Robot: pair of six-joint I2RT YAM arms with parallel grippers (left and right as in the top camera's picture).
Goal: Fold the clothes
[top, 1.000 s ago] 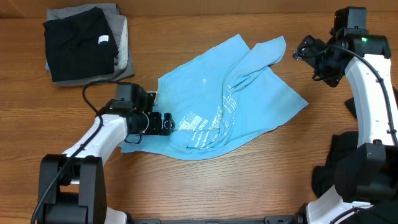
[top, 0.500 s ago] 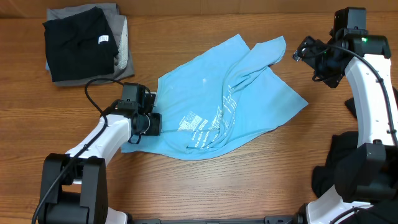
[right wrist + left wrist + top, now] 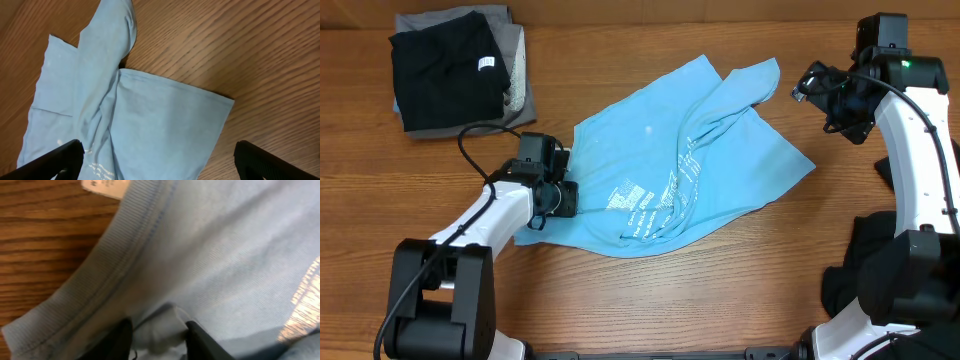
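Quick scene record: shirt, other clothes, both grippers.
T-shirt: light blue, crumpled, not folded
stack: black and grey garments, folded, far left of the table
left gripper: closing on a T-shirt fold just inside the collar
right gripper: open, empty, raised over the T-shirt's right edge

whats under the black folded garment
A grey fabric garment peeks out along the right and top edges of the black folded garment; the rest beneath is covered.
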